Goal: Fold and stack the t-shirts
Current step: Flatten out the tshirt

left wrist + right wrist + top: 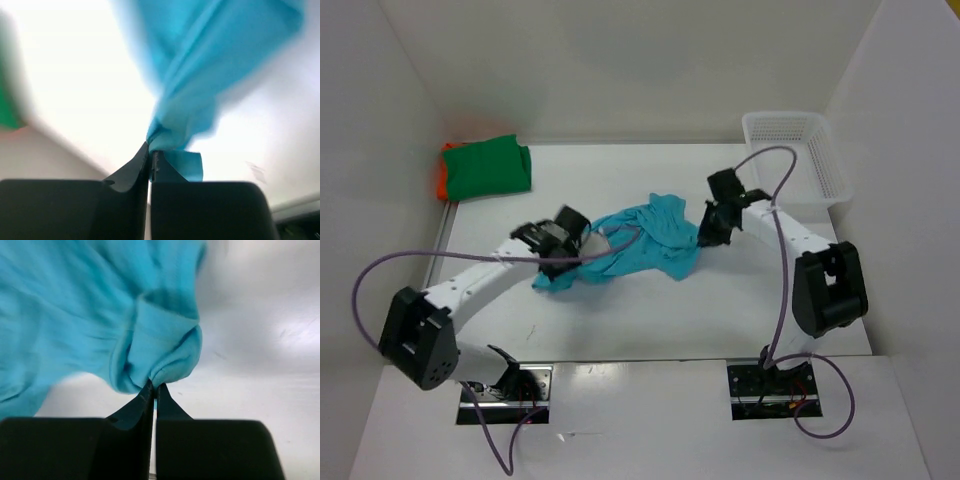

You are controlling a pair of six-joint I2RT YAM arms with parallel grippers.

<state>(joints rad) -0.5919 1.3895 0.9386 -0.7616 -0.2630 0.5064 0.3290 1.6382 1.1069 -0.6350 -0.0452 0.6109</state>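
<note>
Centrally, in the overhead view, the light turquoise t-shirt [650, 235] is bunched up over the middle of the white table [720, 310], held between two black claws. At the shirt's left end the left gripper [150, 152] is clamped tight on a gathered fold of turquoise cloth. At its right end the right gripper [154, 389] is likewise closed, pinching a hemmed edge. In the upper left of the frame the dark green t-shirt [488, 168] sits folded on top of the orange t-shirt [441, 182], of which only a strip shows. A white mesh basket [815, 150] stands at the upper right.
</note>
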